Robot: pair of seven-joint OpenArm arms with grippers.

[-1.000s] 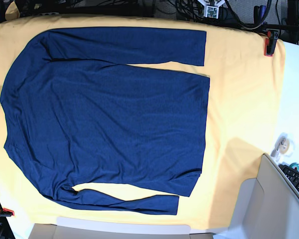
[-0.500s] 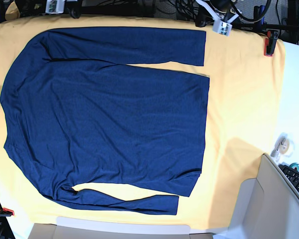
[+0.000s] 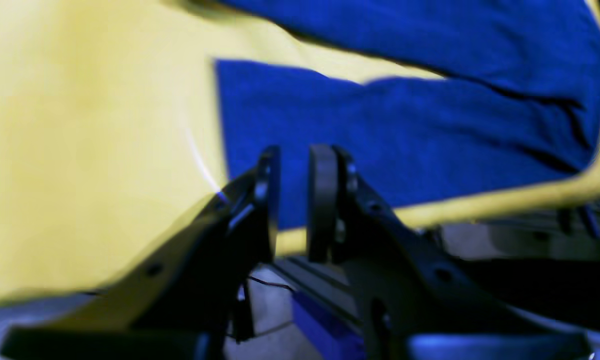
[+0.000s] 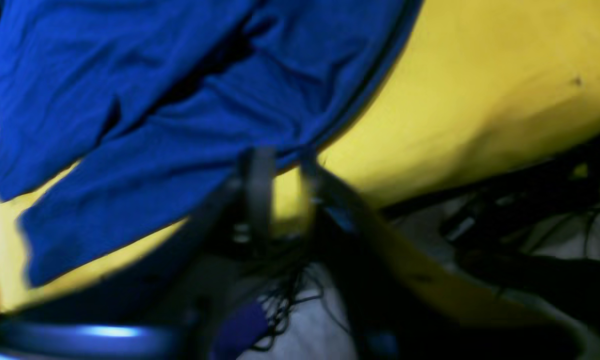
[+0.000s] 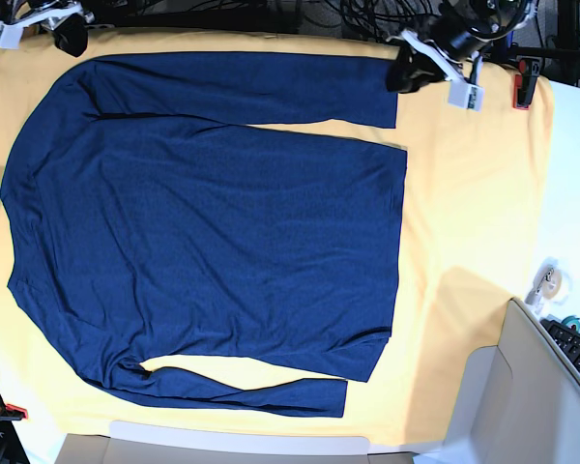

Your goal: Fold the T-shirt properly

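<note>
Wrist views show left gripper and right gripper narrowly parted, empty, above T-shirt.

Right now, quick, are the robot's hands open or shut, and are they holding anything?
Left gripper: slightly open, holding nothing, above the T-shirt sleeve end.
Right gripper: slightly open, holding nothing.

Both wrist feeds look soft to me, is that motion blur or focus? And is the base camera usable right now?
Left wrist view: smeared edges on the shirt and yellow cloth; the left gripper is fairly legible.
Right wrist view: worse, the right gripper streaked. Smearing suggests motion, though focus cannot be ruled out.
Base view: sharp, evenly lit, no glare; colours there are duller than in the wrist views.
</note>
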